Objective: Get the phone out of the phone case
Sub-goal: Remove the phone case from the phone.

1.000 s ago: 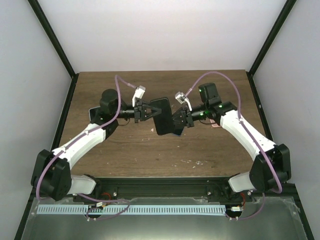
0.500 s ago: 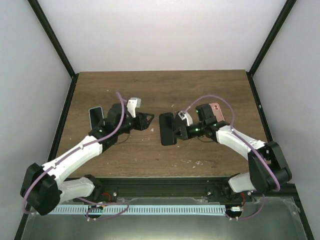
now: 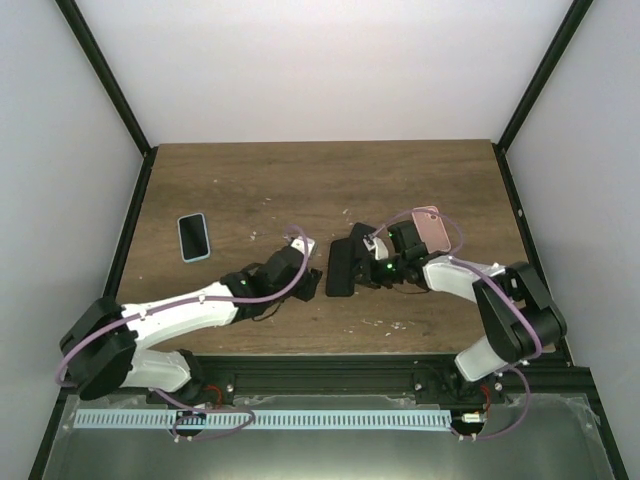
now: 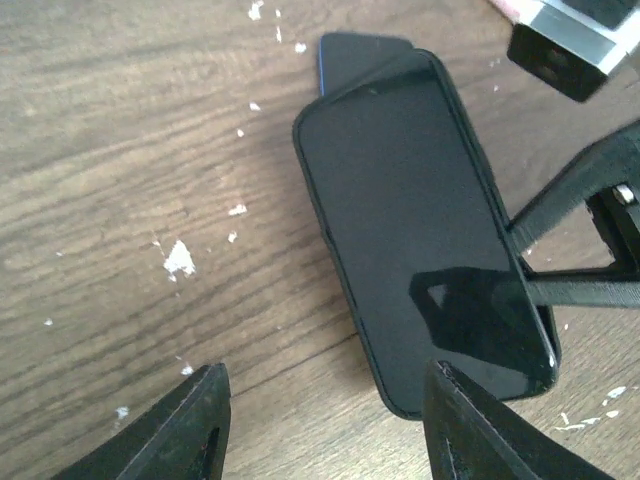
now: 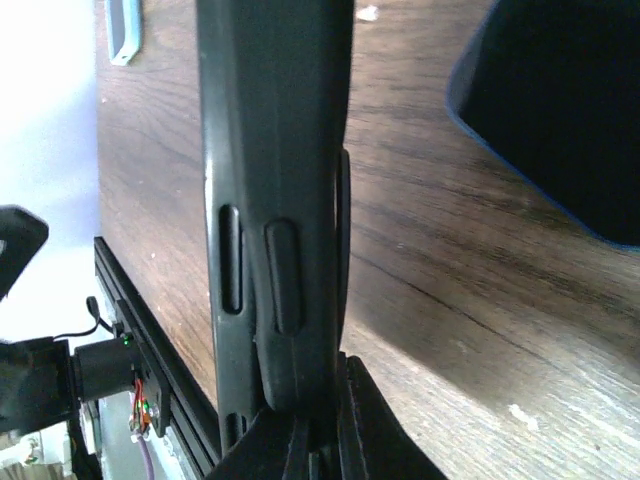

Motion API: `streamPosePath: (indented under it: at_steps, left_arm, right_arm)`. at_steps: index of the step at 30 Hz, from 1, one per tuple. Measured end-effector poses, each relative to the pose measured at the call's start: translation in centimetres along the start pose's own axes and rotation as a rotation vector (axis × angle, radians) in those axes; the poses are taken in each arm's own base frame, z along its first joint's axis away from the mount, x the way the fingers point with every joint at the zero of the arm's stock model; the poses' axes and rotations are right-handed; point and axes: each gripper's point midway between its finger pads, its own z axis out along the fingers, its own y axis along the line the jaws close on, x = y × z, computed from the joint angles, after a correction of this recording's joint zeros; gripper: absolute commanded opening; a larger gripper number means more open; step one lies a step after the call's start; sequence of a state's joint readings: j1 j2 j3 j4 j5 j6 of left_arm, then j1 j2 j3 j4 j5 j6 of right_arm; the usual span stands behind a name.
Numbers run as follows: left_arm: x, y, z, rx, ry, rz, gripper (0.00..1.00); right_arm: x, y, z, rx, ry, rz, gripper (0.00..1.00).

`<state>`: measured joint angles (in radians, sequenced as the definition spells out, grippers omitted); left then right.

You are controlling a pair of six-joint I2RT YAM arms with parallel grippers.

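The black phone in its black case [image 3: 341,270] is held low over the wooden table by my right gripper [image 3: 366,270], which is shut on its right edge. In the right wrist view the cased phone [image 5: 275,200] is edge-on with its side buttons showing, and the right gripper [image 5: 320,440] pinches its lower end. In the left wrist view its dark screen [image 4: 420,230] faces up. My left gripper [image 3: 312,282] is open and empty just left of the phone. Its fingertips [image 4: 205,420] straddle the phone's near corner without touching it.
A dark blue flat object [image 3: 357,236] lies just behind the cased phone; it also shows in the left wrist view [image 4: 350,50]. A light-blue-cased phone [image 3: 193,237] lies at the left. A pink phone [image 3: 431,224] lies at the right under the right arm's cable.
A second ago both grippers held the cased phone up. The left gripper let go and dropped back toward the near edge. The right gripper brought the phone down to the table.
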<state>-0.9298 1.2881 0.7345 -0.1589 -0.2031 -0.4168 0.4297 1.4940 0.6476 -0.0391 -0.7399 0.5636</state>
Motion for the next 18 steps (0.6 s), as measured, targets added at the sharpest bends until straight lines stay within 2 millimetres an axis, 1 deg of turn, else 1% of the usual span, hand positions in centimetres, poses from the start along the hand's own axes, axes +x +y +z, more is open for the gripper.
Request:
streamPosePath:
  at_steps: [3,6,8,10,13,18]
  left_arm:
    - [1.5,-0.5,0.9,-0.029,0.032,0.056,0.57]
    - [2.8,-2.0,1.5,-0.041,0.05,0.147,0.57]
    - [3.2,-3.1,1.9,-0.042,0.052,0.205,0.57]
    - [3.4,-3.7,2.3,-0.052,0.049,0.256,0.56]
    - [3.6,-3.9,2.9,-0.075,0.05,0.311,0.54]
    - [3.8,-3.6,4.4,-0.141,0.059,0.369,0.53]
  right_arm:
    - [0.0,-0.9,0.8,0.014,0.025,0.06,0.01]
    - [-0.8,-1.3,2.0,0.022,0.058,0.116,0.01]
    - [-1.5,-1.4,2.9,0.025,0.076,0.143,0.01]
    - [-1.7,-1.7,3.6,0.026,0.094,0.161,0.01]
    - [-1.4,-2.0,4.0,0.023,0.113,0.184,0.01]
    - [-1.3,-1.9,4.2,0.011,0.123,0.195,0.01]
